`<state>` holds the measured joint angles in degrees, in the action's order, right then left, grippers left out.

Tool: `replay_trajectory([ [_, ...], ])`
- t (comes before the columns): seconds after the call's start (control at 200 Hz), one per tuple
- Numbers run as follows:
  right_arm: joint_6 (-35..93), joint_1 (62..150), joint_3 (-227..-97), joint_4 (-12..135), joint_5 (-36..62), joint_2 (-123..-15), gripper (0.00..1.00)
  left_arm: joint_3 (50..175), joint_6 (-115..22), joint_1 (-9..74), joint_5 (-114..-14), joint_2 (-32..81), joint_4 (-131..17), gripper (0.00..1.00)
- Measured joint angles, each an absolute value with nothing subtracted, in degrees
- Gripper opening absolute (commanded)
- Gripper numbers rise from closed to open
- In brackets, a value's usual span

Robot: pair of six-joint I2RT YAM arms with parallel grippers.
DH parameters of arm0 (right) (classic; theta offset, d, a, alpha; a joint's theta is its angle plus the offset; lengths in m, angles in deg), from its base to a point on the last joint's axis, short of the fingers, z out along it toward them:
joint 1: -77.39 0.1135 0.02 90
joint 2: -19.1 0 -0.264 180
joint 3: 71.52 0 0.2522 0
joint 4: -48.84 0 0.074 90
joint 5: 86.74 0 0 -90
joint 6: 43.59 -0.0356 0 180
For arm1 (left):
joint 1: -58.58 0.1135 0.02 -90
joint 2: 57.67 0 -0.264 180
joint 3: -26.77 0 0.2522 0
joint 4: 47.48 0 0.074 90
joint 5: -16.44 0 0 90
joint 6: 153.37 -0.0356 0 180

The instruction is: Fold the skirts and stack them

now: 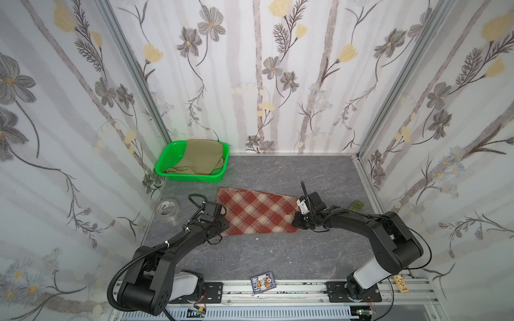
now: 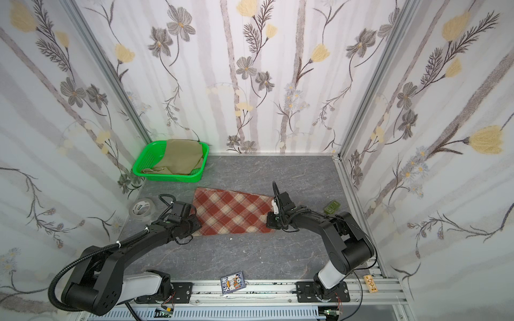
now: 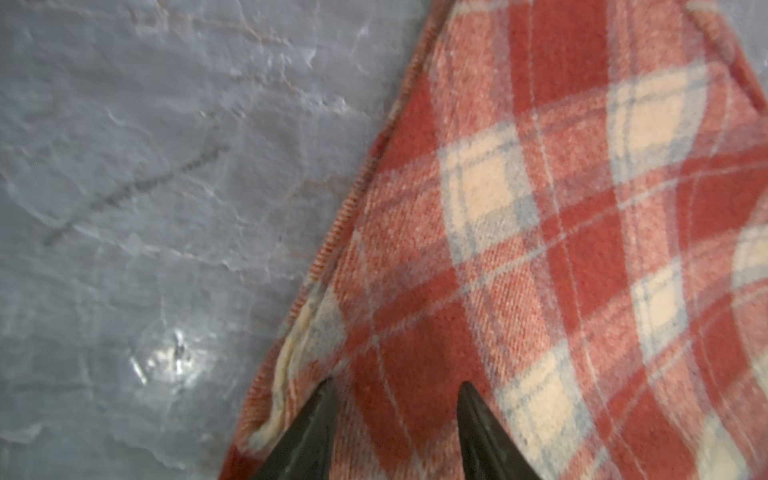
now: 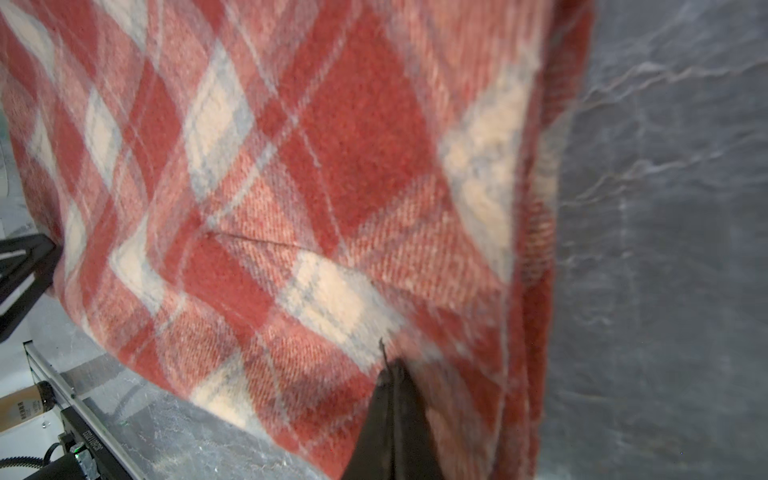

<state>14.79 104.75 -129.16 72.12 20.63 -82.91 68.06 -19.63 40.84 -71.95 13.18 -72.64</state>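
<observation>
We log the fuzzy red, rust and cream plaid skirt [image 1: 257, 212] lying spread at the middle of the grey marbled table [image 1: 278, 255]. Right gripper [image 4: 390, 365] is clenched on the plaid skirt's near right corner, and the cloth is raised there. Left gripper [image 3: 397, 384] is released, its fingers apart over the near left corner. The plain khaki-olive skirt [image 1: 201, 159] lies crumpled in the green perforated plastic basket [image 1: 167, 164] in the far left corner.
</observation>
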Motion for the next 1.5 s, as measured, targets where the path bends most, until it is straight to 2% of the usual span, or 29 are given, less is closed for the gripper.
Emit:
replay_trajectory([
  [0.325, 20.8, 99.59, -135.76, 80.79, 12.74, -83.11, 0.0, 67.07, -11.82, 32.12, -67.56, 5.73, -76.62, 0.5],
  [0.36, 21.68, 98.56, -136.4, 81.76, 12.26, -82.22, 0.11, 68.3, -11.74, 32.03, -67.56, 5.31, -77.41, 0.5],
  [0.425, 22.99, 96.83, -137.71, 83.31, 12.13, -80.18, 0.39, 71.12, -11.78, 31.99, -67.58, 4.59, -78.22, 0.51],
  [0.465, 23.86, 95.96, -138.54, 83.92, 12.15, -79.09, 0.49, 72.82, -12.0, 31.97, -67.67, 4.29, -78.65, 0.52],
  [0.515, 25.06, 95.11, -139.61, 84.66, 12.32, -78.22, 0.54, 74.35, -12.28, 31.92, -68.0, 4.18, -79.09, 0.52],
  [0.645, 27.47, 93.21, -140.75, 85.6, 12.83, -78.98, 0.61, 76.82, -13.88, 31.9, -68.91, 5.36, -80.38, 0.53],
  [0.859, 27.45, 92.77, -139.92, 84.07, 15.75, -83.31, 0.67, 79.23, -15.78, 31.94, -70.42, 9.47, -81.56, 0.53],
  [0.994, 26.94, 92.77, -140.2, 80.73, 18.51, -86.06, 0.67, 79.79, -16.65, 31.94, -70.86, 10.01, -81.63, 0.53],
  [1.139, 25.87, 93.51, -140.99, 78.8, 20.56, -88.93, 0.63, 79.71, -16.85, 31.94, -71.01, 9.86, -81.65, 0.53],
  [1.319, 25.46, 95.06, -142.21, 77.12, 20.91, -91.61, 0.53, 78.85, -16.63, 31.94, -71.86, 9.42, -81.87, 0.53],
  [1.499, 25.17, 95.68, -142.32, 75.57, 20.34, -92.34, 0.49, 78.77, -16.59, 31.94, -72.15, 9.97, -82.04, 0.54],
])
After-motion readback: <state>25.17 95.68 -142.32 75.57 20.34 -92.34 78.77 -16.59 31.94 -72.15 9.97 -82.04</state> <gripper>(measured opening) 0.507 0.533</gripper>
